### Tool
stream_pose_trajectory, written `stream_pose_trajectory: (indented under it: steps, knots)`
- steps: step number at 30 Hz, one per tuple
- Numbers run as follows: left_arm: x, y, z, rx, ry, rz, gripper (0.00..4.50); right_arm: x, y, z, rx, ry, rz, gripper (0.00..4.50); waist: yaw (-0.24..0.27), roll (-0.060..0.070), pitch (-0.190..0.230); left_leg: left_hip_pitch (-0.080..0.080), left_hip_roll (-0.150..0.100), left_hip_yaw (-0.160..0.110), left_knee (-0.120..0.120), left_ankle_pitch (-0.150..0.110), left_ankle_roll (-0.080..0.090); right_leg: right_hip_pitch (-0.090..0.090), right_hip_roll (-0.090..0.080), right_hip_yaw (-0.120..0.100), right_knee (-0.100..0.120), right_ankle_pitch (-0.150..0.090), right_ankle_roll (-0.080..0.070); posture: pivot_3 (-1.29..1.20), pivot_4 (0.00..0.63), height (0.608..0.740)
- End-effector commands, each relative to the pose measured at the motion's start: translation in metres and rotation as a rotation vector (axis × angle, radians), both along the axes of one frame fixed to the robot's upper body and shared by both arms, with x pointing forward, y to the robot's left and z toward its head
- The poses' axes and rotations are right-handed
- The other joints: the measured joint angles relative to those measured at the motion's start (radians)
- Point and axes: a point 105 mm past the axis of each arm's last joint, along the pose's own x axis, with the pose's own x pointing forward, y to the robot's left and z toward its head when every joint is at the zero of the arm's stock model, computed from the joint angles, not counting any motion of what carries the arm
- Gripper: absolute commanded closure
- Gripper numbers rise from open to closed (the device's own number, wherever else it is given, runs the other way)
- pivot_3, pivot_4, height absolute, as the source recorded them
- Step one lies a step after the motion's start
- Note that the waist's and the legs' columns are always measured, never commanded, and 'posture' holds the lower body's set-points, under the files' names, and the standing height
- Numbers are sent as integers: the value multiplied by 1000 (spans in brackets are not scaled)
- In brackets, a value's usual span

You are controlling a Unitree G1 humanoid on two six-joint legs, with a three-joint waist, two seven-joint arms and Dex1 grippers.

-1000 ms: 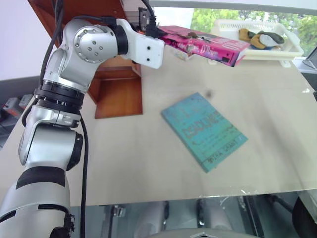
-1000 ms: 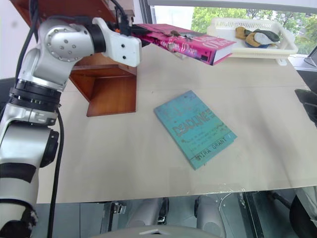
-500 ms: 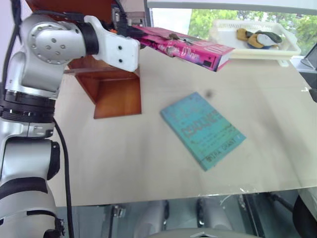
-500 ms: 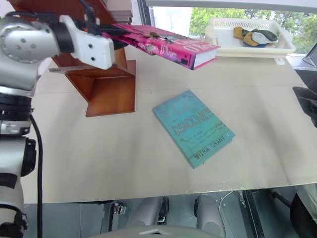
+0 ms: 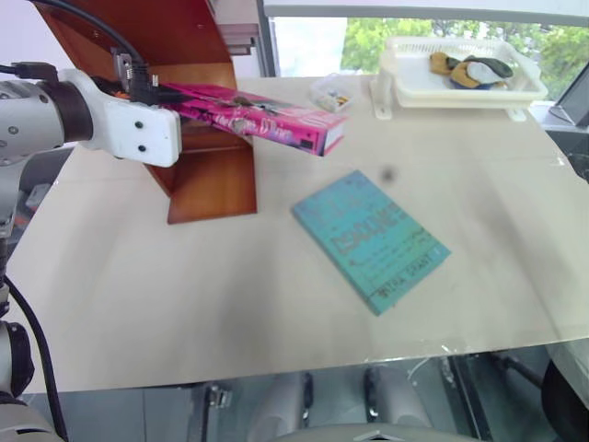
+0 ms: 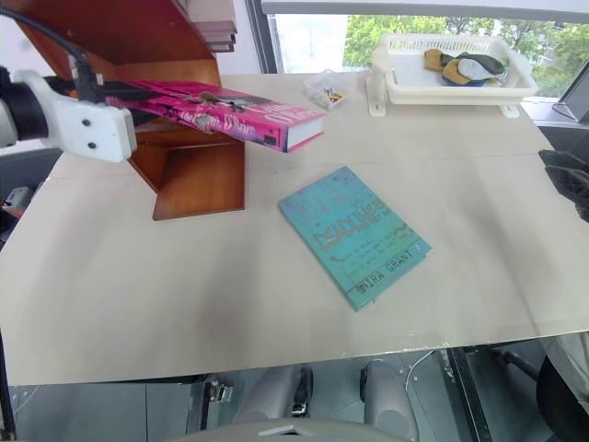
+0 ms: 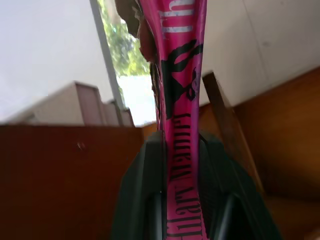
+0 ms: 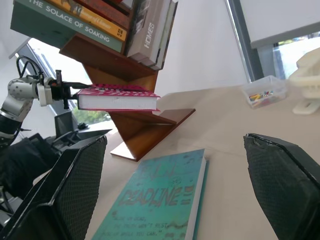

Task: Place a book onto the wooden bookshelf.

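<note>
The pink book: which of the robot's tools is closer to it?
Left. The left tool is clamped on the pink book itself; the right tool, open, hangs apart from it to the right of the teal book.

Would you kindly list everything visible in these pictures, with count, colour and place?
pink book: one, magenta, held level in the air, in front of the bookshelf
teal book: one, teal-blue, flat on the middle of the table
bookshelf: one, reddish-brown wood, on the far left of the table
shelved books: several, mixed colours, leaning on the bookshelf's upper shelf
tray: one, white plastic, far right of the table, with small items inside
small box: one, clear, beside the tray, with tiny coloured bits inside
table: one, beige
left gripper: one, black fingers, shut on the pink book's spine end
right gripper: one, black fingers, open, near the teal book
</note>
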Motion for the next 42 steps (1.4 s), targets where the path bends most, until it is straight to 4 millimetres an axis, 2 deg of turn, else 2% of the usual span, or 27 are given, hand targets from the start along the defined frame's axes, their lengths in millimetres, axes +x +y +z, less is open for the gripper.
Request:
stream_pose_trajectory:
  steps: [1, 7, 17, 27, 32, 42]
  knots:
    - [-9, 18, 20, -44, -44, 110, 4132, -6, 1, 16, -18, -81, 51, 0, -1, 0, 0, 0, 0, 0, 0, 0, 0, 0, 0, 0, 0, 0, 0, 0, 150, 740]
    - [-2, 34, 17, -102, -14, 226, 4132, 0, 6, 19, -21, -88, 68, 0, -1, 0, 0, 0, 0, 1, 0, 0, 0, 0, 0, 0, 1, 0, 0, 0, 150, 740]
    - [6, 42, -2, -123, 73, 302, 4132, -8, 10, 30, -12, -118, 104, 0, 0, 1, 0, 2, 0, 1, 0, 0, 0, 0, 0, 1, 2, 0, 0, 0, 150, 740]
    - [10, 52, -11, -108, 100, 374, 4132, -17, 30, 42, -16, -169, 219, 0, 0, 3, -1, 7, 2, 3, 0, 0, 0, 4, 1, 3, 4, 0, 0, 0, 150, 740]
    - [12, 56, -13, -120, 104, 401, 4132, -23, 42, 45, -93, -191, 259, 0, 0, 4, -2, 10, 3, 5, 0, 0, 0, 5, 2, 4, 5, 0, 0, 0, 150, 740]
    - [14, 60, -11, -118, 81, 411, 4132, -20, 40, 42, -123, -186, 234, 0, 1, 4, -2, 13, 3, 8, 0, 0, 0, 6, 2, 7, 7, 0, 0, 0, 150, 740]
